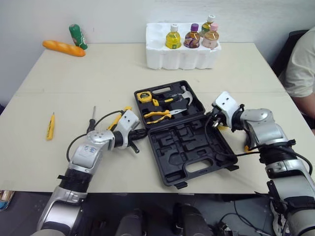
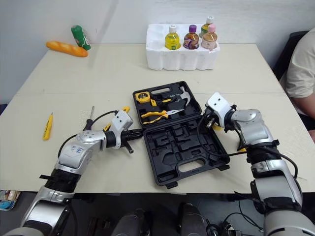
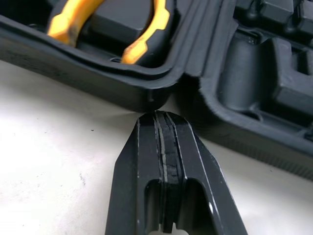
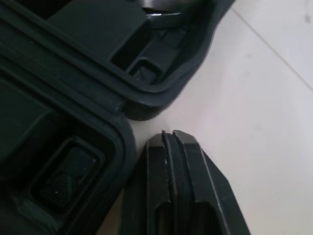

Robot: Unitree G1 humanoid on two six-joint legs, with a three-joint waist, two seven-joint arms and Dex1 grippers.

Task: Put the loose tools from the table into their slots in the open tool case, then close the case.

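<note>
- Case: black moulded plastic, open flat on the pale matt desk. Near half has empty shaped slots + a handle cutout.
- L tool: black fingers pressed together, empty, tip just beside the case's left hinge corner.
- R tool: also pressed together, empty, by the right hinge corner.
- Far half holds a yellow tape measure, yellow-handled pliers and a steel-headed hammer.
- Loose, left of the case: black-handled screwdriver; well apart, a slim yellow screwdriver.
- Progress, approx.: partway. Loose items not yet slotted, case not yet closed.
- Far side: white foam tray w/ four bottles, bread loaf, green can.
</note>
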